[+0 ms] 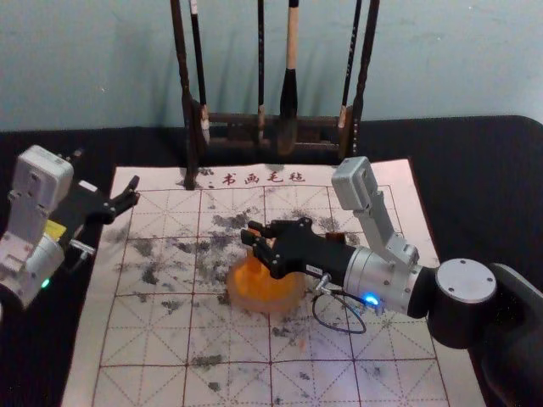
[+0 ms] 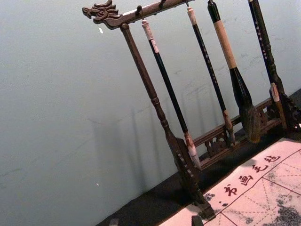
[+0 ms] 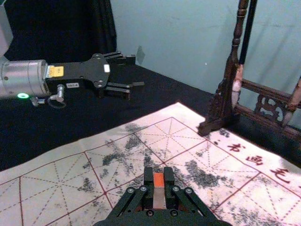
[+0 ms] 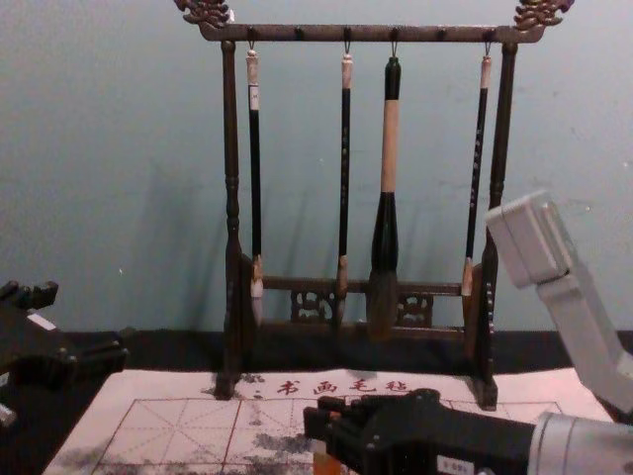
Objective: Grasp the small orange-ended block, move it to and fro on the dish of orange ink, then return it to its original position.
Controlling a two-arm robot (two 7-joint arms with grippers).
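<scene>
We see small, pale, orange-ended block (image 3: pixel 159 190), clamped, held at the dish; ink contact unclear to us | round, pale-rimmed dish of orange ink (image 1: pixel 265 306), flat on white gridded sheet (image 1: pixel 229 381)

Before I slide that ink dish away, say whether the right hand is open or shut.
Shut on the orange-ended block: in the right wrist view, the right hand has a finger on each side.

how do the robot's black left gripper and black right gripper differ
The left gripper is open and empty; the right gripper is shut on the small orange-ended block. The left gripper hangs by the left edge of the white gridded mat; the right one is over the dish of orange ink. Both are black, on silvery wrists.
</scene>
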